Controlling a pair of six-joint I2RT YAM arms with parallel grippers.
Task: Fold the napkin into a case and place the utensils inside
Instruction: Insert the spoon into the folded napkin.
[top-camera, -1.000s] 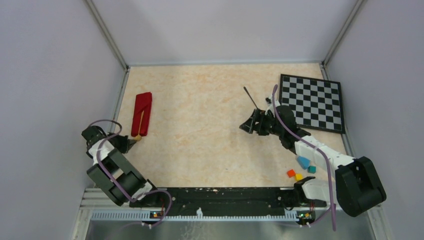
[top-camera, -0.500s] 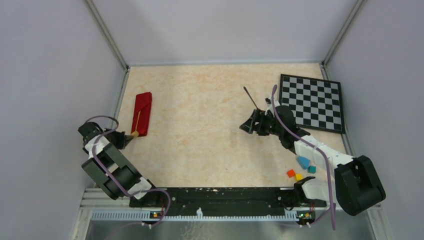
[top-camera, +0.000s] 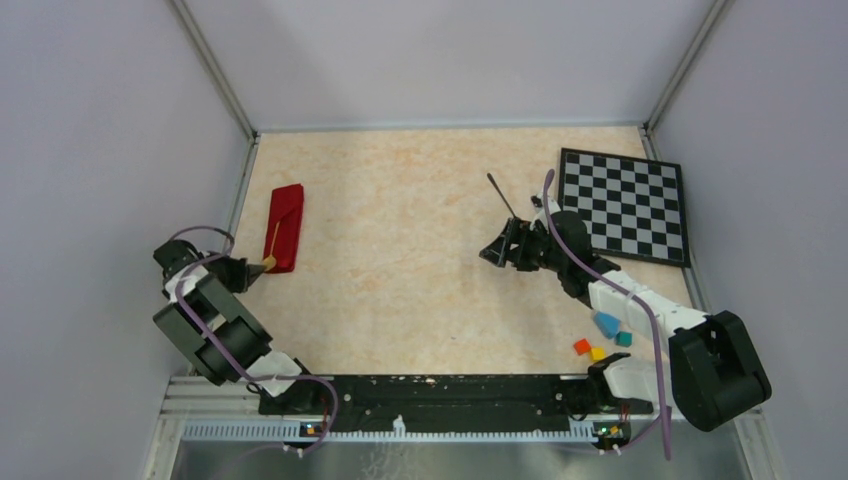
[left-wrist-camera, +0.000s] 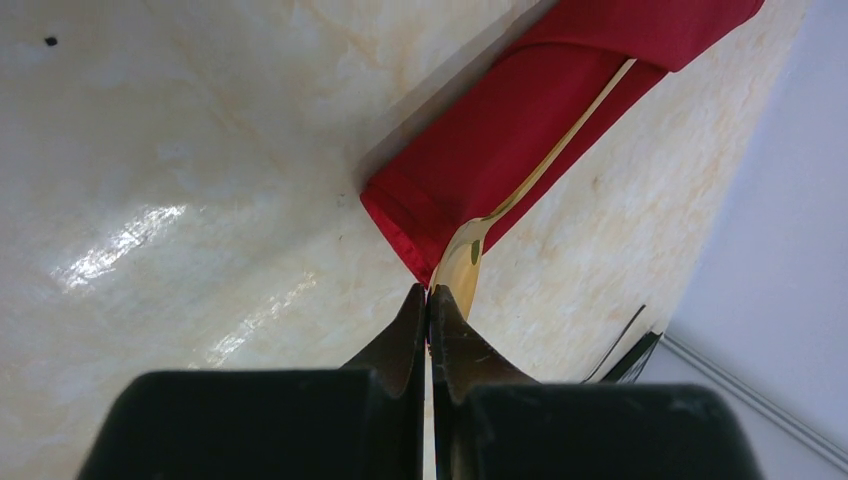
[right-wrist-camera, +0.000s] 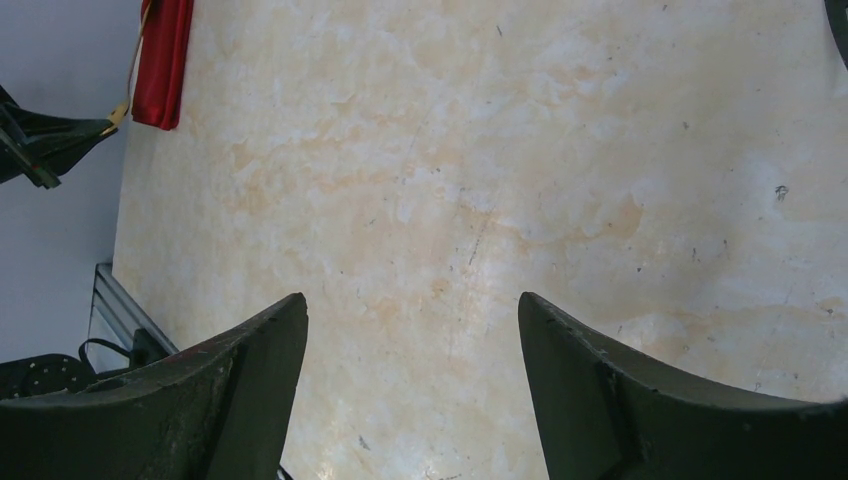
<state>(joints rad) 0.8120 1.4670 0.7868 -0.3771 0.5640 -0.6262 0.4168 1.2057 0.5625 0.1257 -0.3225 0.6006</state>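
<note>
The napkin lies folded as a narrow red case (top-camera: 284, 227) (left-wrist-camera: 530, 140) at the table's left side, also seen far off in the right wrist view (right-wrist-camera: 160, 60). The gold spoon (top-camera: 271, 245) (left-wrist-camera: 520, 190) lies along its fold, handle running under the top flap and bowl sticking out at the near end. My left gripper (top-camera: 258, 268) (left-wrist-camera: 428, 290) is shut, its tips right against the bowl's end. The dark fork (top-camera: 501, 196) lies on the table just beyond my right gripper (top-camera: 492, 254) (right-wrist-camera: 412, 300), which hangs open over bare table with nothing between its fingers.
A black-and-white checkered board (top-camera: 625, 205) lies at the back right. Several small coloured blocks (top-camera: 601, 340) sit beside the right arm near the front. Grey walls close in the table, and the case lies close to the left wall's rail (top-camera: 238, 200).
My left gripper has moved up toward the case with the spoon's bowl at its tips, and the handle has slid further into the fold. The right arm has not moved.
</note>
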